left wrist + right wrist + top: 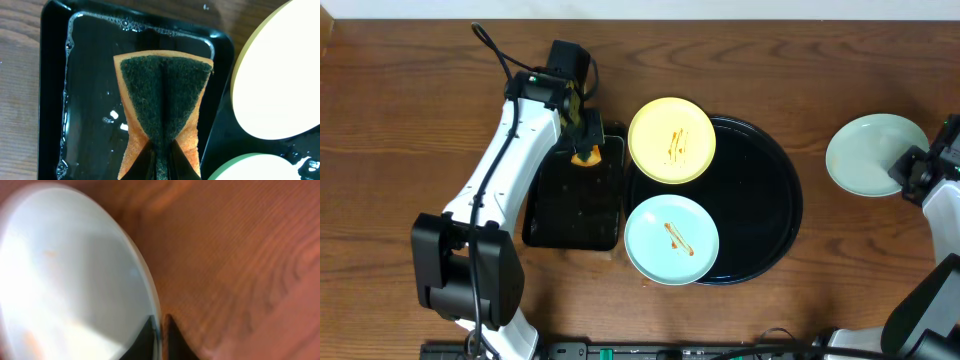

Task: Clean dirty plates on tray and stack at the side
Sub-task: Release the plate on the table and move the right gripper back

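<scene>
L tool: left gripper [161,160] clamped on sponge [162,95], over wet rect. tray [90,75].
R tool: right gripper [160,335] narrow, straddling side plate [875,155] rim; can't tell if gripping.
Dirty: yellow plate [672,140], blue plate [670,238] on round tray [765,200].
Tip: I'd release flat, then back out w/o dragging it.

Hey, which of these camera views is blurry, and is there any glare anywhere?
Right wrist: blurred throughout, mint plate and wood grain smeared. Left wrist: sharp on the sponge, bright glints on the wet rectangular tray. Overhead: sharp, faint sheen on the round tray.
</scene>
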